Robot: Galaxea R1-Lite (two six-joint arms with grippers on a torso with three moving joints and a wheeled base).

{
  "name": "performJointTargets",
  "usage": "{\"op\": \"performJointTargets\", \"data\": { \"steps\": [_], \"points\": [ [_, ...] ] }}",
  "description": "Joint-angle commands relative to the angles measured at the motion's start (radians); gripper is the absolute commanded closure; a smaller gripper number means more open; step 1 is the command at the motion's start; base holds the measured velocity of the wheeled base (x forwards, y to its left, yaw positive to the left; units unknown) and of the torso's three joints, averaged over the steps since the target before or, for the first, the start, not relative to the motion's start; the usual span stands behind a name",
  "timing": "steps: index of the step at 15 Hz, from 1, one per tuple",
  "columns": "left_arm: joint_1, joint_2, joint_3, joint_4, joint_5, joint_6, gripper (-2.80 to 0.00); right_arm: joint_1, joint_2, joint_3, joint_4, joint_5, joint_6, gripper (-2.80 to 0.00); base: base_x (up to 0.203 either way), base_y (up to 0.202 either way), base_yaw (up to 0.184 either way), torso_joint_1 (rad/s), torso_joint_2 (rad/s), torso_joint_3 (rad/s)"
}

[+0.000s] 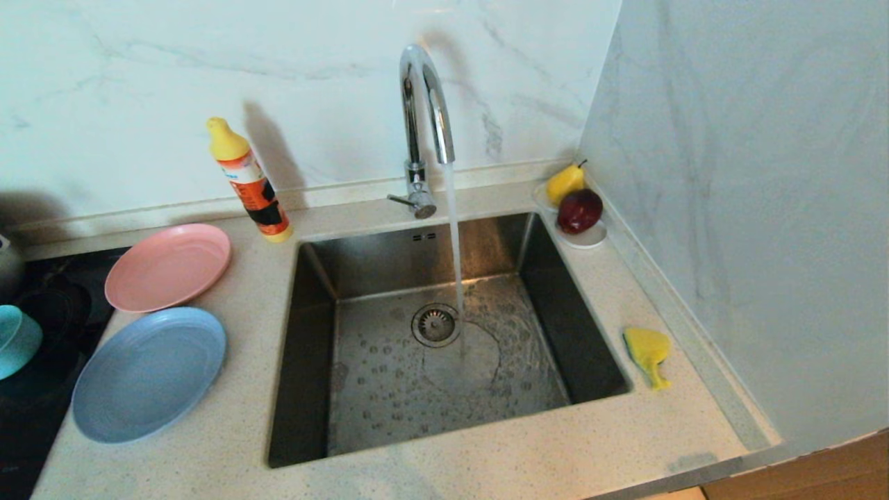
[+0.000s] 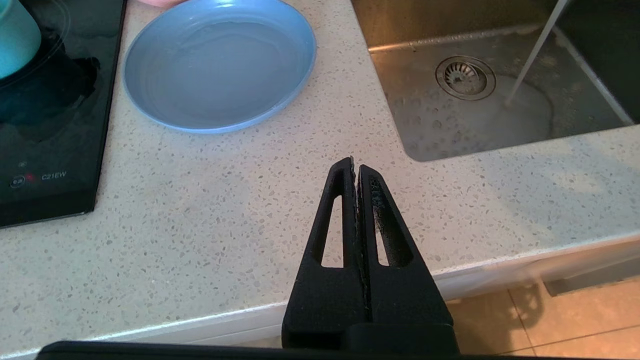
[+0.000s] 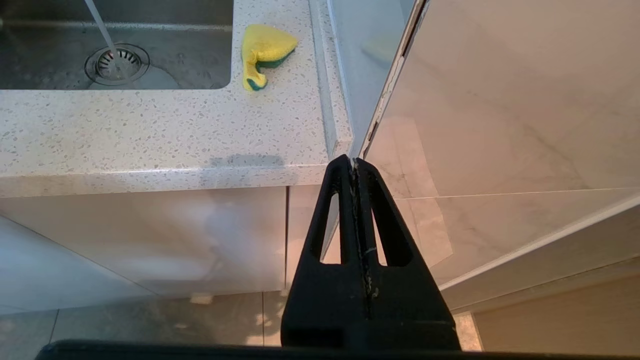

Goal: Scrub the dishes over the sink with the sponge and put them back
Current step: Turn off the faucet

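Brushed steel forms the sink (image 1: 389,257), set into a pale speckled worktop (image 1: 486,458), and water runs from the tall chrome tap (image 1: 425,104) in a thin stream onto the basin floor just beside the round drain strainer (image 1: 435,324). To the robot's left of the sink lie the pink plate (image 1: 168,267) and, nearer the front edge, the pale-blue plate (image 1: 148,373), the two rims very close together. The teal bowl (image 1: 15,340) sits further left on a black hob (image 1: 42,389), partly cut off by the picture's edge. An orange bottle with a yellow cap (image 1: 250,182) leans near the back wall behind the pink plate. On the right strip of worktop, between the sink and the side wall, lies the yellow sponge (image 1: 648,353), crumpled, its green face showing in the right wrist view. In the back right corner a white saucer (image 1: 590,237) carries a yellow pear (image 1: 565,183) and a dark red fruit (image 1: 579,210). The left gripper (image 2: 355,167) hangs over the worktop's front edge, jaws pressed together and holding nothing. The right gripper (image 3: 352,165) is likewise closed and empty, out in front of the cabinet below the worktop's right end.
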Motion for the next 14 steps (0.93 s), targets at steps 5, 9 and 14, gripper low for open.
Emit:
{"op": "performJointTargets", "data": {
  "steps": [5,9,14],
  "points": [
    [0.0,0.0,-0.004,0.005,0.0,-0.017,0.0,0.0,0.001,0.0,0.0,0.001,0.0,0.0,0.0,0.0,0.0,0.0,0.0,0.0],
    [0.001,0.081,-0.209,0.052,-0.056,-0.017,0.0,0.0,0.001,0.0,0.0,0.001,0.0,0.0,0.0,0.0,0.0,0.0,0.0,0.0],
    [-0.003,0.596,-0.622,0.098,-0.202,-0.09,0.0,0.0,0.001,0.0,0.0,0.001,0.0,0.0,0.0,0.0,0.0,0.0,0.0,0.0]
  ]
}}
